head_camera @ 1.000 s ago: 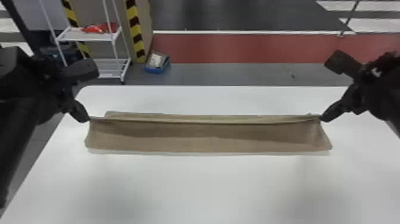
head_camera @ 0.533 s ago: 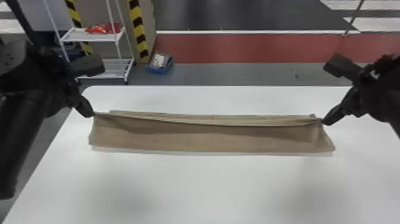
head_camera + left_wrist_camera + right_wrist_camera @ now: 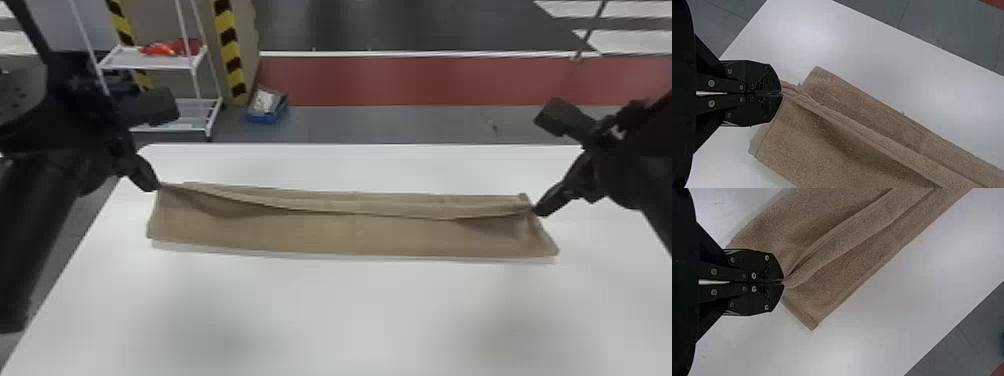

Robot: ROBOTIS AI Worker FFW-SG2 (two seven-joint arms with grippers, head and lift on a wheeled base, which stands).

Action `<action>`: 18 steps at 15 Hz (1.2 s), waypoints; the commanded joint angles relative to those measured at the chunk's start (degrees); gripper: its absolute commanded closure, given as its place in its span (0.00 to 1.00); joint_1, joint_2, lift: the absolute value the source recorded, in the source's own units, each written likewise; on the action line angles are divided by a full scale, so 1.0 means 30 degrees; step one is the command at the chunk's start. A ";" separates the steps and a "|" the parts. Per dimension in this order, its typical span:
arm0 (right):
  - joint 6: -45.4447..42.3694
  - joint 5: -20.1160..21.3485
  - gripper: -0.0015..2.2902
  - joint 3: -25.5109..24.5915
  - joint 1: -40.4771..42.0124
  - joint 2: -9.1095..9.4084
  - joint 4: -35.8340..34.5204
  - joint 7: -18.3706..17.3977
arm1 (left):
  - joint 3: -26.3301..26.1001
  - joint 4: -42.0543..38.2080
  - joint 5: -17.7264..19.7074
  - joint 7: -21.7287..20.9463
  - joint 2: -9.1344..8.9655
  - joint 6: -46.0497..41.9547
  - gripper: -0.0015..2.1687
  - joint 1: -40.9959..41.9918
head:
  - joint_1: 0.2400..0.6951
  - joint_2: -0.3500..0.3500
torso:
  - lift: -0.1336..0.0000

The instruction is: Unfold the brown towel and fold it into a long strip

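Brown towel [image 3: 350, 235] on the desk [image 3: 350, 315], already a long band running left to right; left end sits slightly farther off than right; an upper edge is raised along it, near the far side, bowing toward the near side mid-span; left gripper [image 3: 781, 93] has fingers closed, pinching that edge at the left end; right gripper [image 3: 784, 282] also closed, same edge at the right end; probably held at both ends so one fold runs the full length and the middle follows without bunching; broad near part lies low, likely acting as base for the fold; judged step: laying a lengthwise fold, strip well along; next likely needs both ends set down evenly, sag pulled out first; risk: slack middle creases or fold lands skewed; beyond desk: white rack [image 3: 150, 61], blue box [image 3: 267, 118] on floor.
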 commanded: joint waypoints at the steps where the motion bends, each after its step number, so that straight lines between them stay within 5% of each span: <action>1: -0.0011 -0.0001 0.89 -0.0002 -0.0141 0.0091 0.0269 0.0092 | 0.0058 0.0003 0.0033 0.0126 -0.0048 -0.0001 0.95 0.0000 | 1.00 0.52 | 0.08; 7: 0.0047 -0.0001 0.89 -0.0090 -0.0316 -0.0290 0.0708 0.0092 | 0.0292 0.0472 0.0033 0.0477 0.0157 -0.0177 0.95 -0.0469 | 1.00 0.52 | 0.08; 18: 0.0399 -0.0089 0.89 -0.0559 -0.0346 -0.0348 0.0679 0.0092 | -0.0030 0.0472 -0.0025 0.1532 -0.0341 -0.0177 0.95 -0.0645 | 1.00 0.49 | 0.08</action>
